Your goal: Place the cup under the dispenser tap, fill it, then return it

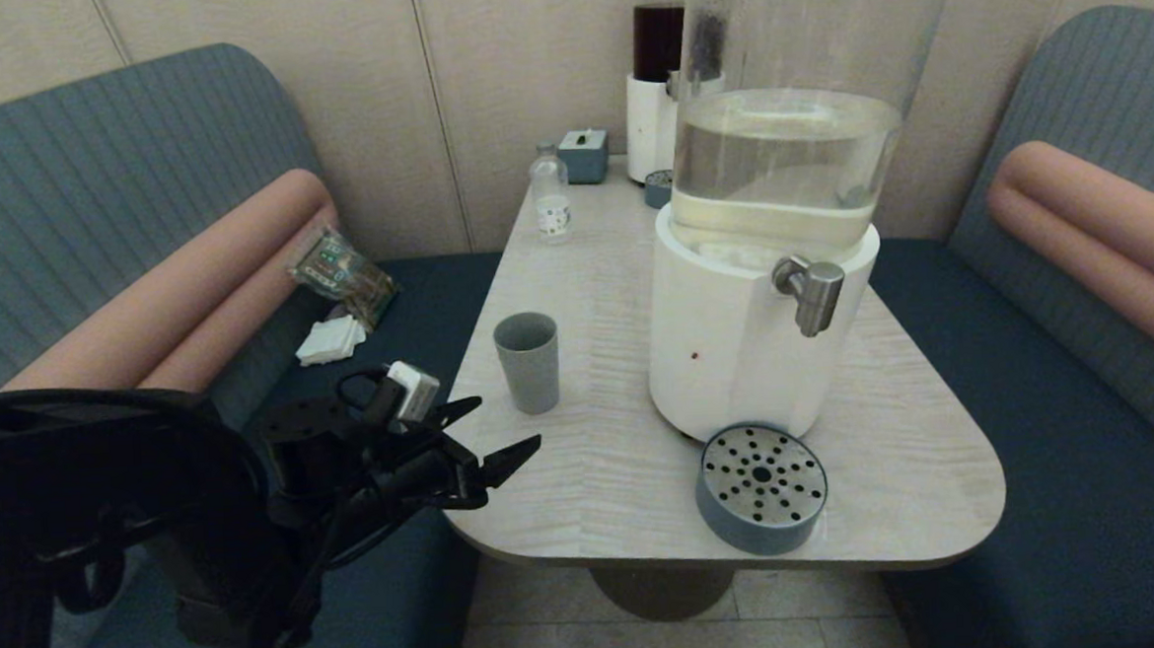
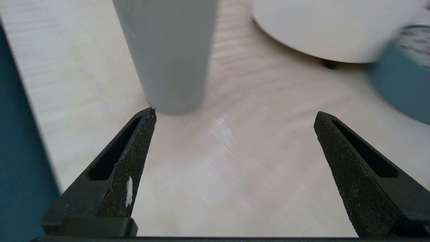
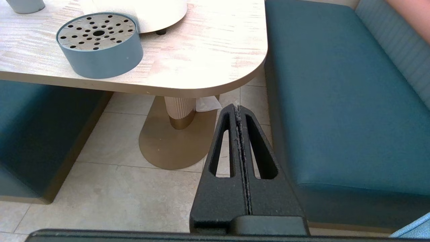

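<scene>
The grey-blue cup stands upright on the table's left part, apart from the big dispenser. In the left wrist view the cup rises just beyond my left gripper, which is open with nothing between its fingers. In the head view that left gripper hovers at the table's near left edge, short of the cup. The steel dispenser tap juts from the white base of the clear-tank dispenser, its nozzle over the drip tray. My right gripper is shut and empty, hanging below table level beside the right bench; the head view does not show it.
A round blue-grey drip tray with a perforated metal top sits near the table's front edge, before the dispenser. A small clear bottle, a grey box and a dark-tank dispenser stand at the back. Blue benches flank the table.
</scene>
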